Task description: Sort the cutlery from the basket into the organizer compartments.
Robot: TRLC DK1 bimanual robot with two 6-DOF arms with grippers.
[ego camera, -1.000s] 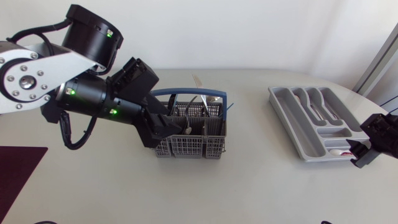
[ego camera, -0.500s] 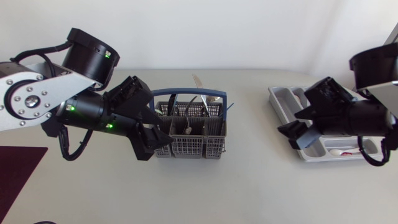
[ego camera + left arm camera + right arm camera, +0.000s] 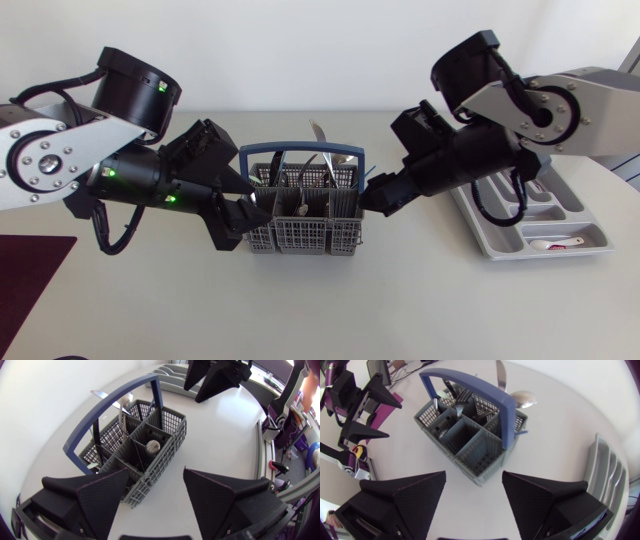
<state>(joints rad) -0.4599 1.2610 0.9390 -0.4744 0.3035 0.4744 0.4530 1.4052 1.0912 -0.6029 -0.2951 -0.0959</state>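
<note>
The grey wire basket (image 3: 300,215) with a blue handle (image 3: 300,150) stands mid-table, several pieces of cutlery upright in it. A knife (image 3: 318,131) and spoons poke out at its far side. My left gripper (image 3: 240,215) hangs open just left of the basket, with nothing between its fingers. My right gripper (image 3: 378,195) is open and empty at the basket's right side. In the left wrist view the basket (image 3: 145,445) lies ahead of the open left gripper (image 3: 157,472), a spoon bowl (image 3: 152,446) in a middle cell. The right wrist view shows the basket (image 3: 470,430) ahead of the right gripper (image 3: 474,477).
The grey organizer tray (image 3: 590,235) lies at the right, partly under my right arm. It holds several pieces, among them a white spoon (image 3: 555,243) in the near compartment. A dark red mat (image 3: 25,270) sits at the table's left edge.
My right arm has swung from the organizer at the far right across to the basket's right side. My left gripper has drawn back a little to the left, off the basket.
</note>
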